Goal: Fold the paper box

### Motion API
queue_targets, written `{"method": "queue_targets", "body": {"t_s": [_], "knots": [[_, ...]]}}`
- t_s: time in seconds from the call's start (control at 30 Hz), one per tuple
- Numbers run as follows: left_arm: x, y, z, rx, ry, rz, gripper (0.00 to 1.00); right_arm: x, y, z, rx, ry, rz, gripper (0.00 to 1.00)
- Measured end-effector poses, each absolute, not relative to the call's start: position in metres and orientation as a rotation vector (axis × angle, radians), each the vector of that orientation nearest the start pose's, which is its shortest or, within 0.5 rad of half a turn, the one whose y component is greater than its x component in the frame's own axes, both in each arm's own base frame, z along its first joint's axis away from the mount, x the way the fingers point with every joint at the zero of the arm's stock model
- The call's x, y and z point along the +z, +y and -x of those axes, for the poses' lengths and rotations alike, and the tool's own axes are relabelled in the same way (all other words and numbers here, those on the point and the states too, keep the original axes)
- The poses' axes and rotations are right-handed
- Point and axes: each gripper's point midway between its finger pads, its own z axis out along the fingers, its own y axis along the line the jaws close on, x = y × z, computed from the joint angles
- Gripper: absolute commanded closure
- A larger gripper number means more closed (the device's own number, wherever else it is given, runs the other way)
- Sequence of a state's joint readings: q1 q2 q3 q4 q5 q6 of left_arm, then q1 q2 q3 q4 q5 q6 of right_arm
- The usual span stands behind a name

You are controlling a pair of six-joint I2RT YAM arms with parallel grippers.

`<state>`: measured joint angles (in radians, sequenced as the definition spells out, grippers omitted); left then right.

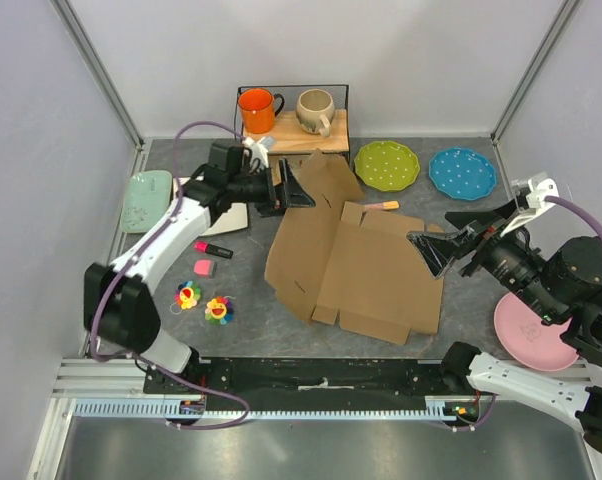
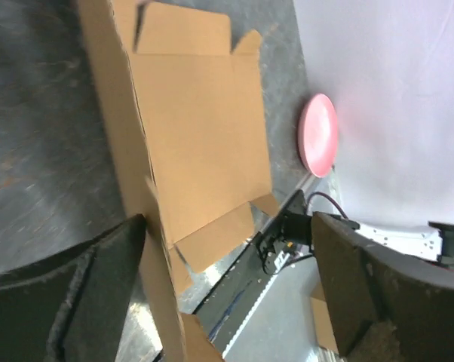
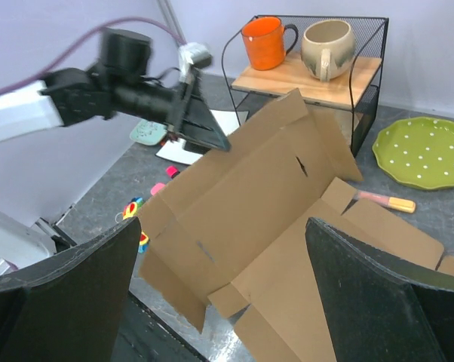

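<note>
Working on box (image 1: 356, 265) at mid-table, panel nearer the table's left edge tilted up. With left gripper (image 1: 301, 192) spread wide astride that panel's far rim and right gripper (image 1: 428, 255) gaping over the right flaps: pin the base, then push along the crease, not mid-panel.

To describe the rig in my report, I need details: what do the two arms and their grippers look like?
The left arm and right arm have white links and black joints. The left gripper and right gripper carry black wedge-shaped fingers. A purple cable runs along each arm.
</note>
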<state>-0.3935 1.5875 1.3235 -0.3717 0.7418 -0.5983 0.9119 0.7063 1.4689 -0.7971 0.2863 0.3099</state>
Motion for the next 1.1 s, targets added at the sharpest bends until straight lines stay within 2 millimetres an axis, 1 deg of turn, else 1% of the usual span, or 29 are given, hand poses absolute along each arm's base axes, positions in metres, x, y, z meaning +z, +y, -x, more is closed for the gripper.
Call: {"method": "queue_targets", "body": {"t_s": [0.07, 0.1, 0.2, 0.27, 0.3, 0.33, 0.37, 0.4, 0.5, 0.53, 0.6, 0.67, 0.77, 0.83, 0.9, 0.97, 1.03, 1.1], "knots": [[0.242, -0.265, -0.324, -1.246, 2.299, -0.156, 0.0, 0.443, 0.135, -0.153, 0.701, 1.641, 0.268, 0.02], [0.251, -0.254, -0.321, -1.185, 2.258, -0.124, 0.0, 0.44, 0.135, -0.154, 0.696, 1.647, 0.269, 0.02], [0.269, -0.229, -0.306, -1.077, 2.176, -0.039, 0.0, 0.428, 0.136, -0.157, 0.676, 1.668, 0.269, 0.02], [0.271, -0.213, -0.292, -1.007, 2.138, 0.057, 0.0, 0.418, 0.138, -0.16, 0.659, 1.686, 0.27, 0.02], [0.266, -0.205, -0.285, -0.966, 2.125, 0.128, 0.0, 0.412, 0.14, -0.162, 0.652, 1.696, 0.274, 0.02], [0.258, -0.198, -0.275, -0.932, 2.123, 0.196, 0.0, 0.407, 0.142, -0.164, 0.646, 1.706, 0.277, 0.02], [0.235, -0.188, -0.27, -0.862, 2.151, 0.307, 0.0, 0.402, 0.144, -0.165, 0.64, 1.715, 0.281, 0.02], [0.232, -0.192, -0.249, -0.874, 2.143, 0.311, 0.0, 0.396, 0.146, -0.167, 0.634, 1.725, 0.285, 0.02], [0.187, -0.19, -0.202, -0.812, 2.222, 0.429, 0.0, 0.384, 0.15, -0.17, 0.622, 1.748, 0.296, 0.02], [0.174, -0.187, -0.191, -0.786, 2.254, 0.471, 0.0, 0.382, 0.152, -0.171, 0.62, 1.751, 0.298, 0.02], [0.152, -0.18, -0.177, -0.728, 2.292, 0.581, 0.0, 0.378, 0.155, -0.174, 0.618, 1.757, 0.3, 0.02], [0.138, -0.181, -0.162, -0.7, 2.317, 0.646, 0.01, 0.374, 0.159, -0.176, 0.618, 1.761, 0.304, 0.02], [0.113, -0.187, -0.129, -0.639, 2.393, 0.701, 0.01, 0.368, 0.163, -0.178, 0.618, 1.772, 0.306, 0.02], [0.103, -0.186, -0.115, -0.567, 2.422, 0.723, 0.01, 0.363, 0.164, -0.179, 0.617, 1.782, 0.307, 0.02], [0.099, -0.182, -0.106, -0.472, 2.439, 0.705, 0.01, 0.36, 0.165, -0.179, 0.617, 1.789, 0.308, 0.02], [0.1, -0.181, -0.096, -0.407, 2.448, 0.654, 0.01, 0.355, 0.166, -0.179, 0.616, 1.797, 0.309, 0.02], [0.104, -0.182, -0.088, -0.398, 2.451, 0.607, 0.01, 0.351, 0.166, -0.179, 0.616, 1.803, 0.308, 0.02], [0.104, -0.182, -0.084, -0.394, 2.45, 0.592, 0.01, 0.348, 0.166, -0.179, 0.618, 1.808, 0.304, 0.02]]}}
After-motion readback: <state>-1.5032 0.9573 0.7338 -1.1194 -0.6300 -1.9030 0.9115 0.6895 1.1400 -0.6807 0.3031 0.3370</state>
